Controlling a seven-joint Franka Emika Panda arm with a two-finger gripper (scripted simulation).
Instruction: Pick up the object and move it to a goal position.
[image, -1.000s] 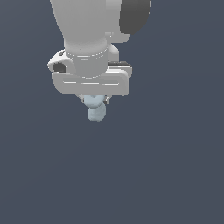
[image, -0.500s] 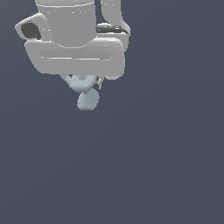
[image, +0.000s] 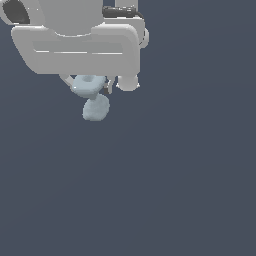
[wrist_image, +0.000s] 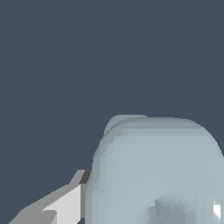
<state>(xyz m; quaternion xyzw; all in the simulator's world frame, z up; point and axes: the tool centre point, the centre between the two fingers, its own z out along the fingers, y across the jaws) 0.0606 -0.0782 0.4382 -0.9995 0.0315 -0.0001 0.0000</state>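
Hanging under hand (image: 89, 82), apparently pinched: object (image: 93, 100), lobe lowest.

The object (image: 92, 97) looks matt, pale blue-grey and faintly faceted. The pincer (image: 90, 82) body is smooth, satin white plastic.

The pale object (wrist_image: 153, 170) fills the wrist view's lower right, touching one finger (wrist_image: 65, 203).
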